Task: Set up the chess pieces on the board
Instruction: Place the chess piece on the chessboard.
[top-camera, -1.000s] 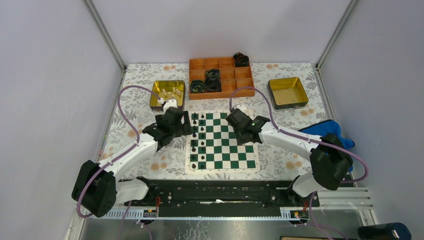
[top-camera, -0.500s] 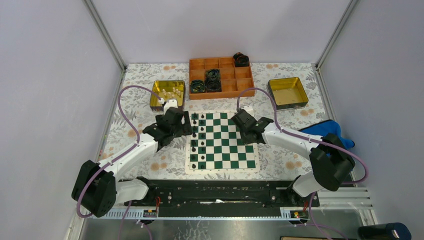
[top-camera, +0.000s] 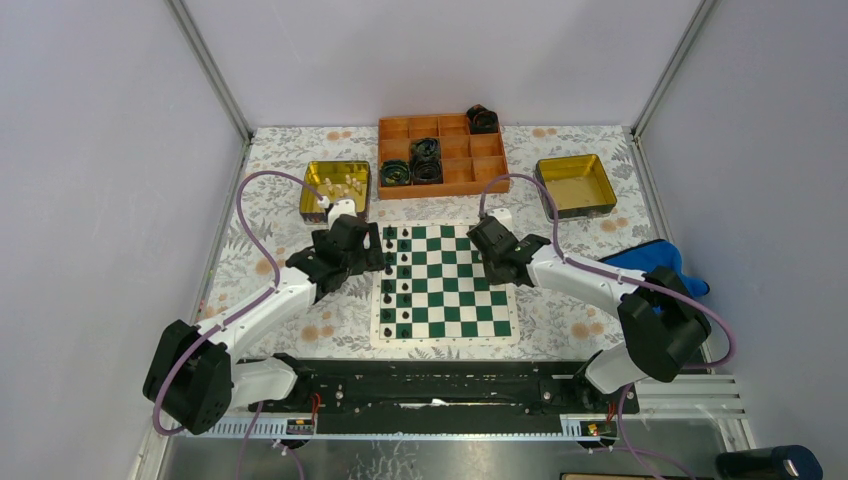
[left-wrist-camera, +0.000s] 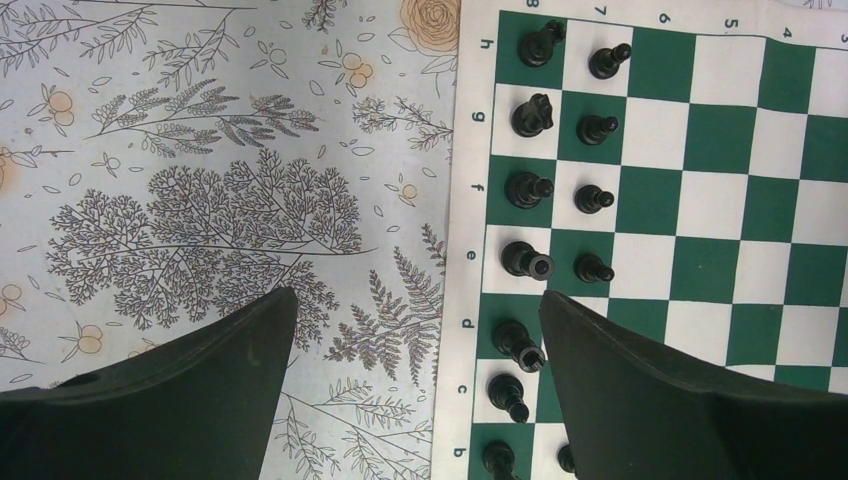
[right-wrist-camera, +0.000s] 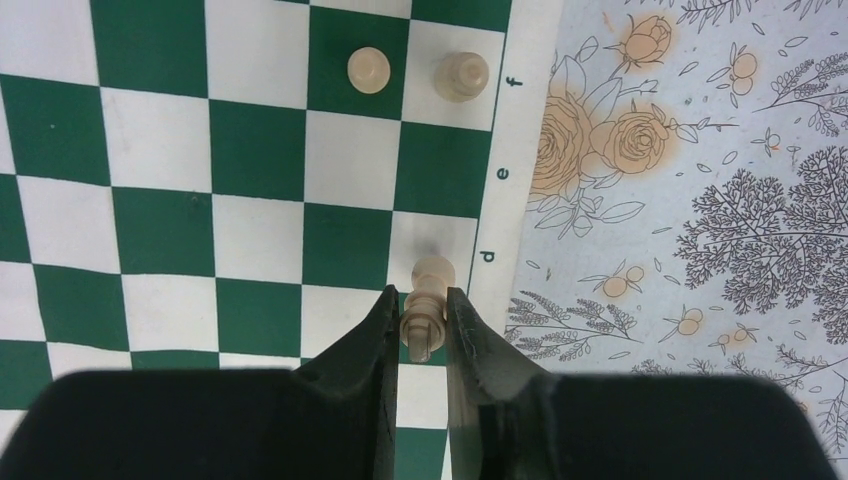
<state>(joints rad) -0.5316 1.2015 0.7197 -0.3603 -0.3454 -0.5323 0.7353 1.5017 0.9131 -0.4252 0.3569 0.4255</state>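
Note:
The board (top-camera: 445, 300) lies flat in the middle of the table. Black chess pieces (left-wrist-camera: 530, 188) stand in two files along its left edge. My left gripper (left-wrist-camera: 416, 298) hangs open over that edge, one finger above the cloth and the other above the board (left-wrist-camera: 715, 200), nothing between them. My right gripper (right-wrist-camera: 424, 312) is shut on a cream chess piece (right-wrist-camera: 427, 305), held tilted over the squares by the right border of the board (right-wrist-camera: 160, 140). Two more cream pieces (right-wrist-camera: 368, 70) stand farther along that edge. From above, the right gripper (top-camera: 497, 266) sits over the board's far right part.
An orange compartment tray (top-camera: 400, 130) with black coiled rolls (top-camera: 425, 160) stands at the back. A yellow-lined tin (top-camera: 322, 172) holding cream pieces is at back left, another tin (top-camera: 575, 185) at back right. A blue object (top-camera: 660, 265) lies at the right.
My right gripper has carried the cream piece a little rightward over the board toward its right edge. The left arm has stayed still.

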